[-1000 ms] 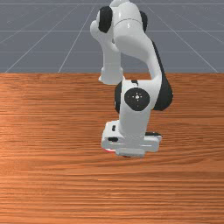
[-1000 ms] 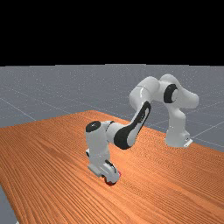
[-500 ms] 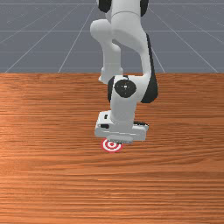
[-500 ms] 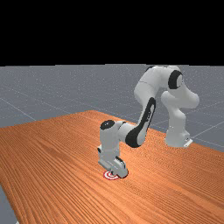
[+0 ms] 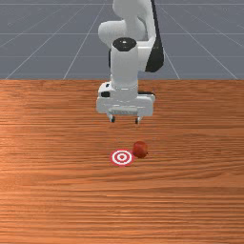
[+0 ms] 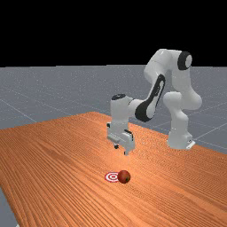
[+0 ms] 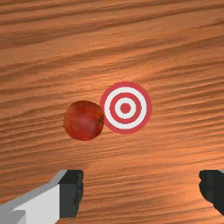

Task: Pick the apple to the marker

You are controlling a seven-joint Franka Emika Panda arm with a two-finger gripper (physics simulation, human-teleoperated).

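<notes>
1. Front view: I see the arm (image 5: 125,71) reach forward over the worktop (image 5: 47,190) from its base at the far edge, elbow bent high, last section hanging nearly upright. The claw (image 5: 125,120) points down, raised off the wood, its two dark fingers (image 5: 112,119) set wide apart with only air between them. The apple (image 5: 140,149) sits on the wood nearer to me than the claw, just beside the flat marker (image 5: 122,157), on the front view's right of it and slightly farther back. Bare wood stretches away on both sides of the pair and toward me, out to the picture's borders.

2. Far view: The arm rises from its base, folds over at the top and comes down toward the far view's left, the hand roughly upright. Open air lies between its fingertips and the apple below. The apple covers part of the marker's rim from this side; whether they touch, I can't tell. Both lie well in from the worktop's edge along the far view's left and from its far corner.

3. Wrist view: The claw (image 7: 141,188) stands wide, one finger at each side. The apple and the marker, red and white rings, lie out past the fingertips, the apple toward the finger that shows more of its light grey shank.
</notes>
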